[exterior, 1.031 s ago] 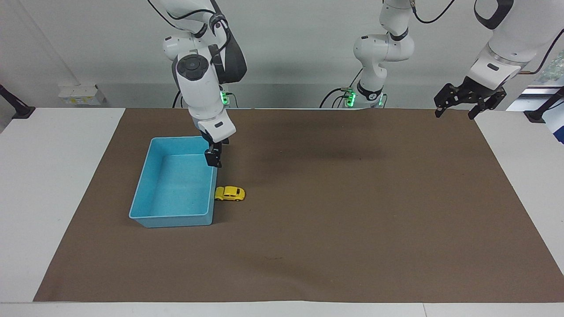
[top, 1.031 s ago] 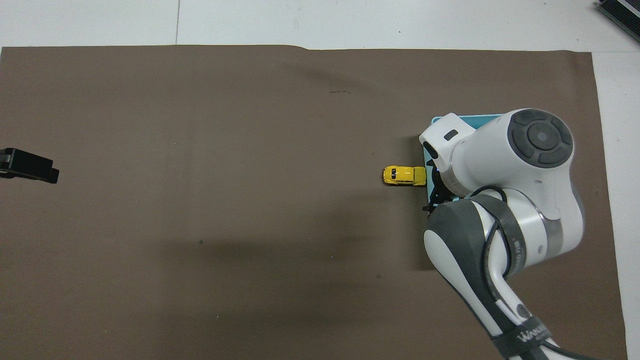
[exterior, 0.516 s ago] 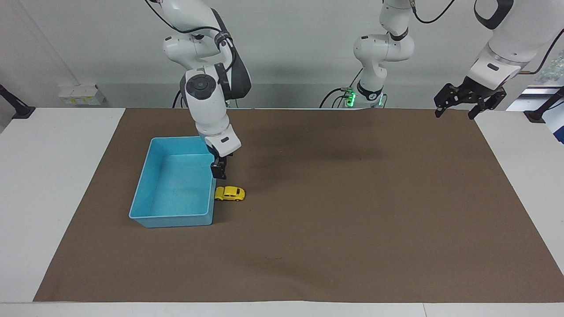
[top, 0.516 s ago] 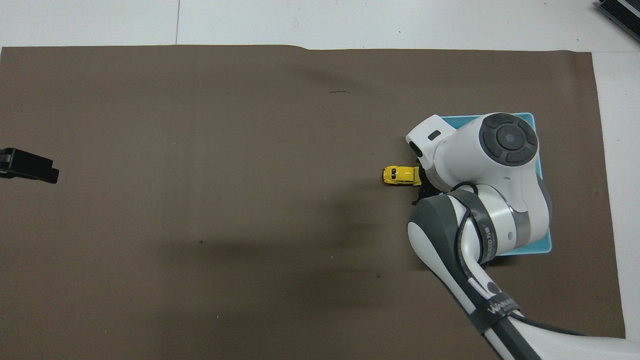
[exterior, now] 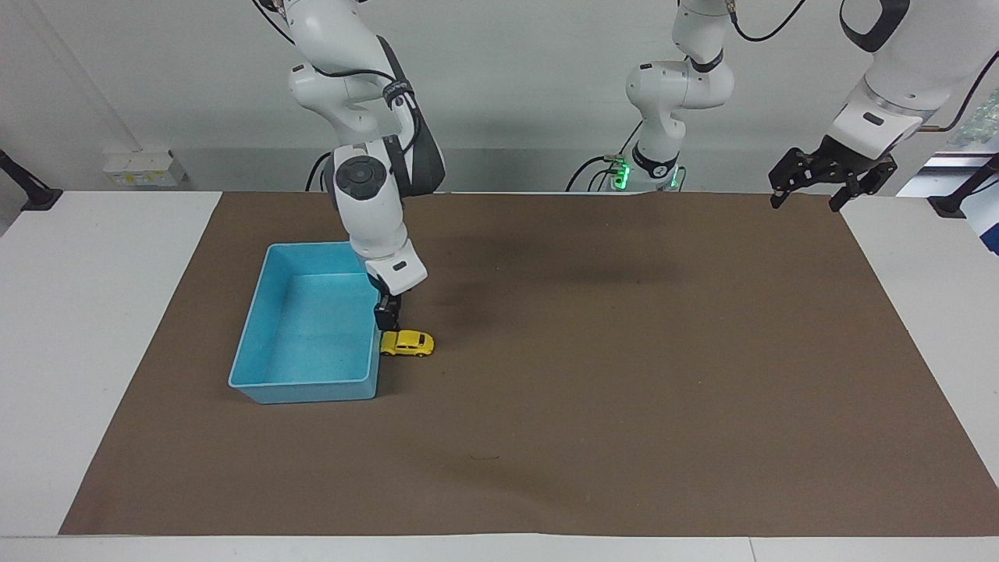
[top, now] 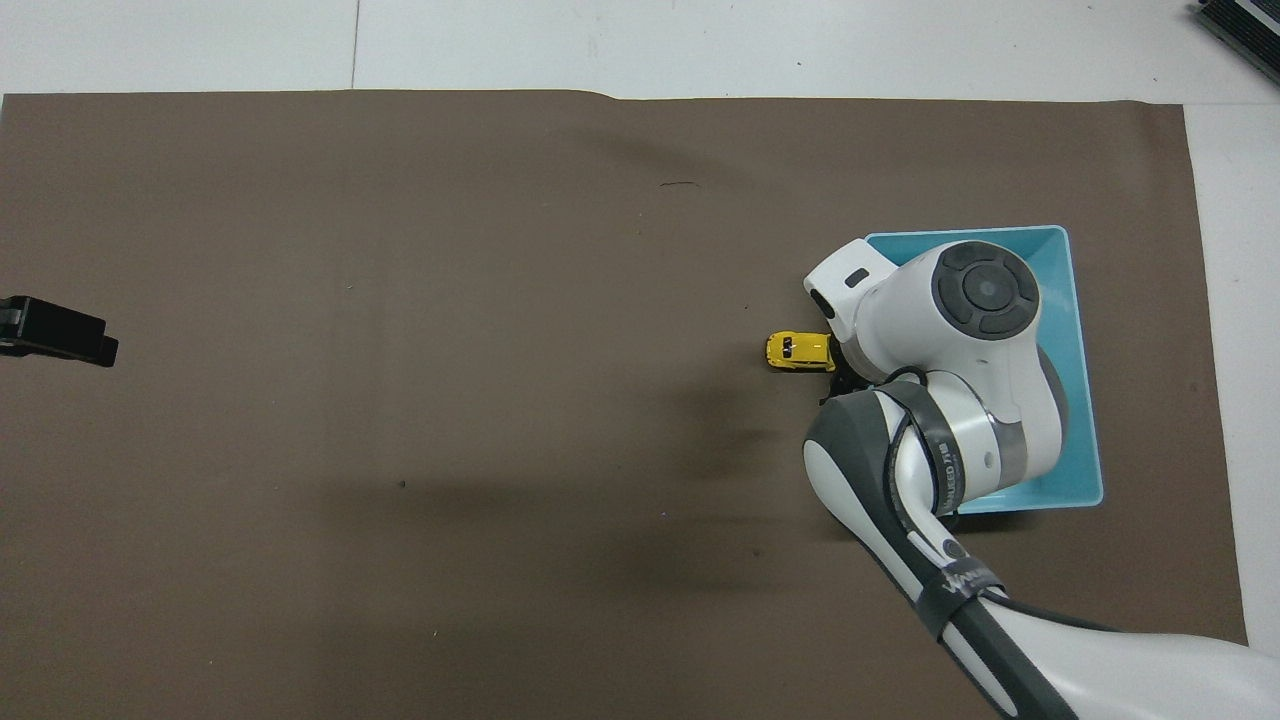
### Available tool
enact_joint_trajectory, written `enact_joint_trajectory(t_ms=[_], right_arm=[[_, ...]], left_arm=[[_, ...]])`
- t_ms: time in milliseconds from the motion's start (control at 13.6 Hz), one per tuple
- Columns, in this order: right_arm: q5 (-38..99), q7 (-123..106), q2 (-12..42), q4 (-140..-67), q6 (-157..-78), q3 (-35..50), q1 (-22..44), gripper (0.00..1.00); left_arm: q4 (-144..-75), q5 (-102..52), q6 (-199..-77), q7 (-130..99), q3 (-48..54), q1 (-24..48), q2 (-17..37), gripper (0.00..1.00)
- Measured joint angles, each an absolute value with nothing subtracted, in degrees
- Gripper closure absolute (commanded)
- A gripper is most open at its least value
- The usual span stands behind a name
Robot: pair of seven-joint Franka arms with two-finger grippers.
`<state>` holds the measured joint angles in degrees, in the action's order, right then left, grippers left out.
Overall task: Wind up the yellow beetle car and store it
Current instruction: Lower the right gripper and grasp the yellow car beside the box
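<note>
Car (exterior: 407, 343) on mat, touching bin (exterior: 265, 312) wall, outside it. Right gripper (exterior: 386, 315) low, just above car's bin end, jaws apart, empty. Advice: centre over car body, descend straight, avoid bin wall. Left gripper (exterior: 830, 178) waits spread wide at mat edge.

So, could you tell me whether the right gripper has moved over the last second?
Yes. The right gripper has come down along the bin's wall toward the car, which has stayed put.
</note>
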<state>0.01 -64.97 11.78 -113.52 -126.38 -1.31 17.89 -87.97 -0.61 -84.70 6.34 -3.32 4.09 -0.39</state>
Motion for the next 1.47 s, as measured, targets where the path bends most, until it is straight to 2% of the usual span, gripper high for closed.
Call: enact_joint_trajectory(t_ms=[295,516,810,884,1031,1178,1473], right_arm=[[0.0,-65.0,15.1,-114.0,-131.1,-1.3,18.1,0.00],[0.0,-65.0,16.4,-114.0,-131.8,-1.3,18.1,0.00],[-0.2,-65.0,17.5,-114.0,-133.5,-1.3,18.2,0.29],[-0.3,-65.0,17.9,-114.0,-133.9,-1.3,18.3,0.43],[-0.6,-65.0,18.2,-113.9,-134.7,-1.3,18.4,0.54],[-1.0,-65.0,18.2,-113.7,-134.9,-1.3,18.4,0.71],[-1.4,-65.0,18.1,-113.6,-134.9,-1.3,18.4,0.77]], left_arm=[[-88.0,-0.6,-84.7,6.3,-3.3,4.1,-0.4,0.00],[-88.0,-0.6,-84.7,6.3,-3.3,4.1,-0.4,0.00],[-88.0,-0.6,-84.7,6.3,-3.3,4.1,-0.4,0.00],[-88.0,-0.6,-84.7,6.3,-3.3,4.1,-0.4,0.00],[-88.0,-0.6,-84.7,6.3,-3.3,4.1,-0.4,0.00],[-88.0,-0.6,-84.7,6.3,-3.3,4.1,-0.4,0.00],[-88.0,-0.6,-84.7,6.3,-3.3,4.1,-0.4,0.00]])
